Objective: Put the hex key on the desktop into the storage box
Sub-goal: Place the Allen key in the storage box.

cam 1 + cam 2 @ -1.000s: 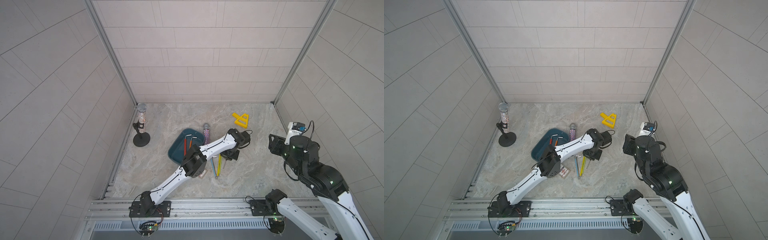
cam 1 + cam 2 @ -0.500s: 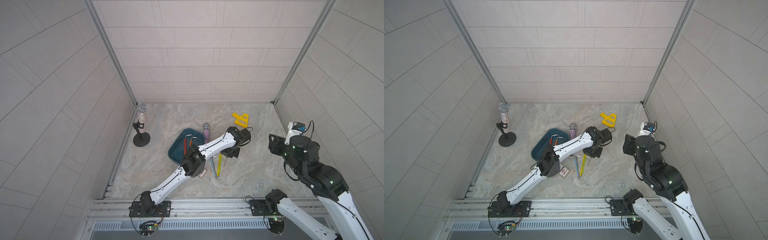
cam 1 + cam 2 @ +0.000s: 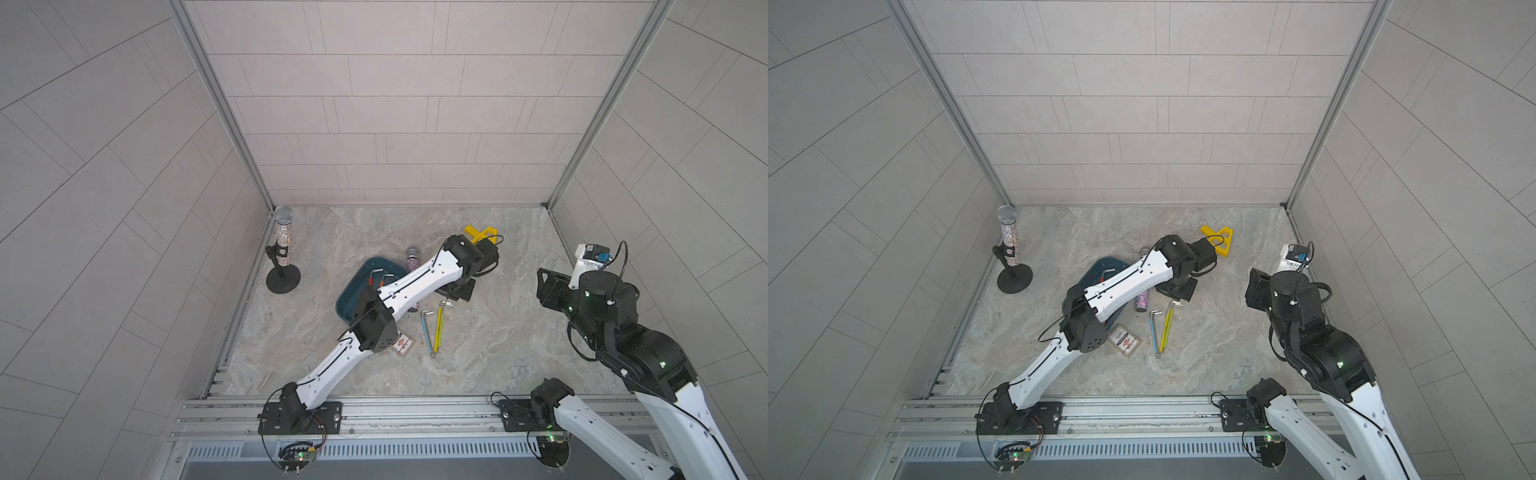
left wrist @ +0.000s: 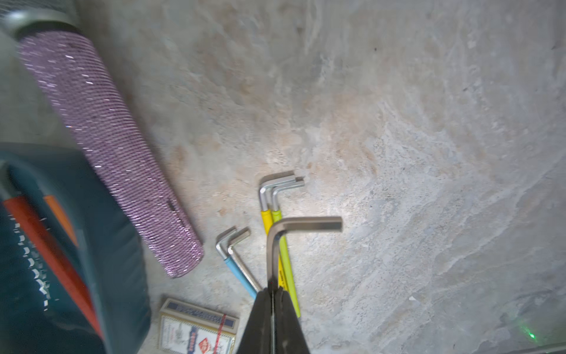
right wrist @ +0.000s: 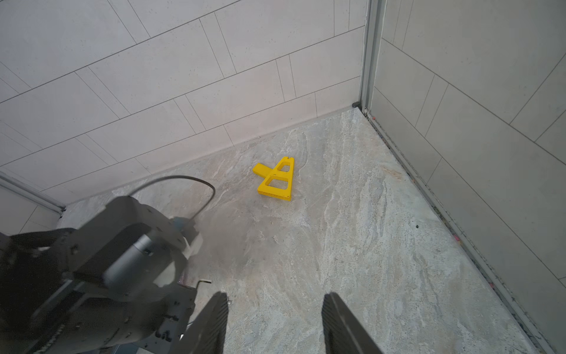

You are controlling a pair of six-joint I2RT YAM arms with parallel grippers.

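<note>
The left claw (image 4: 272, 291) is pinched tight on the long arm of a bare steel hex key (image 4: 271, 254), which hangs clear of the worktop (image 4: 398, 153) with its short arm sticking out sideways. Under it in the left wrist view lie a yellow key (image 4: 265, 216) and a lime key (image 4: 286, 263) side by side, with a blue key (image 4: 240, 275) just beside them and a card box (image 4: 196, 329) near. I judge the hex key light, stiff and slick. It is thin smooth metal that will neither bend nor break but can swivel or slip in a two-pad pinch. So the long arm is the right place to hold, squarely across and close enough to the bend that the short arm does not swing it round. Farther over, a purple microphone (image 4: 107, 138) lies between these keys and the box (image 4: 122, 260), which already holds a red key (image 4: 46, 248) and an orange key (image 4: 59, 214); the hex key is not yet over it. The right claw (image 5: 275, 298) stands open and empty, facing a yellow bracket (image 5: 275, 180) well apart toward the far wall. Against a second ago, in both top views the left arm (image 3: 419, 282) has lifted its wrist away from the loose keys, which lie as they did, and the right arm (image 3: 602, 307) has not shifted
</note>
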